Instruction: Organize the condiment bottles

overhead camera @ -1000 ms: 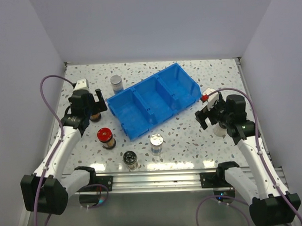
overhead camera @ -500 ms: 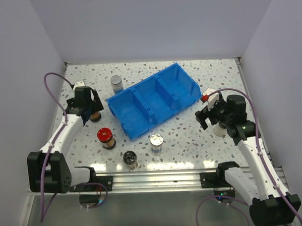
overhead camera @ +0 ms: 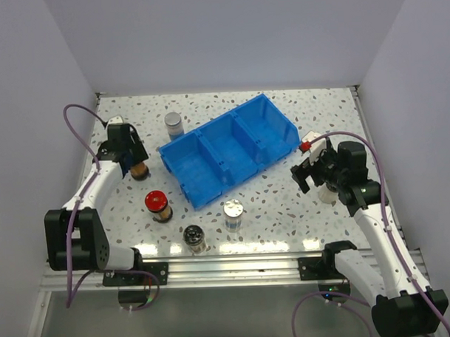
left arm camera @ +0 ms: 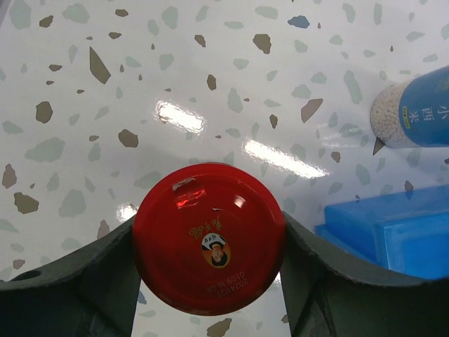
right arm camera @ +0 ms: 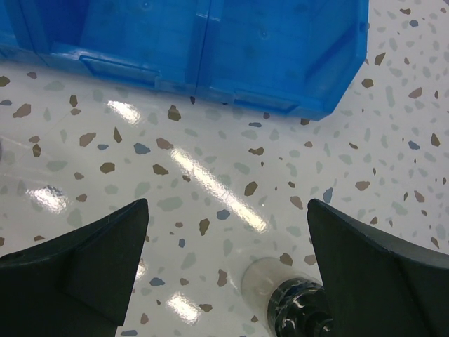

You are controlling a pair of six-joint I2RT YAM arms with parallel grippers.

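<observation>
Speckled table [left arm camera: 210, 56], red-capped jar [left arm camera: 209, 248] inside left end effector [left arm camera: 208, 239]

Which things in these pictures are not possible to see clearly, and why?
Left wrist: red-capped bottle, body hidden under its own cap.
Top view: that bottle, mostly covered by the left gripper.
Right wrist: second bottle cut off by the bottom edge; cap partly seen.

White speckled tabletop [overhead camera: 286, 211]. Blue three-compartment plastic bin [overhead camera: 243, 171] sits mid-table, skewed. Clock positions below are from the bin.
- 10 o'clock: silver-capped clear jar [overhead camera: 174, 124]
- 9: red-capped dark jar [overhead camera: 140, 170]
- 8: second red-capped jar [overhead camera: 158, 205]
- 7: black-capped jar [overhead camera: 194, 238]
- 6: second silver-capped jar [overhead camera: 233, 215]
- 4: sixth jar [overhead camera: 326, 194], mostly hidden
</observation>
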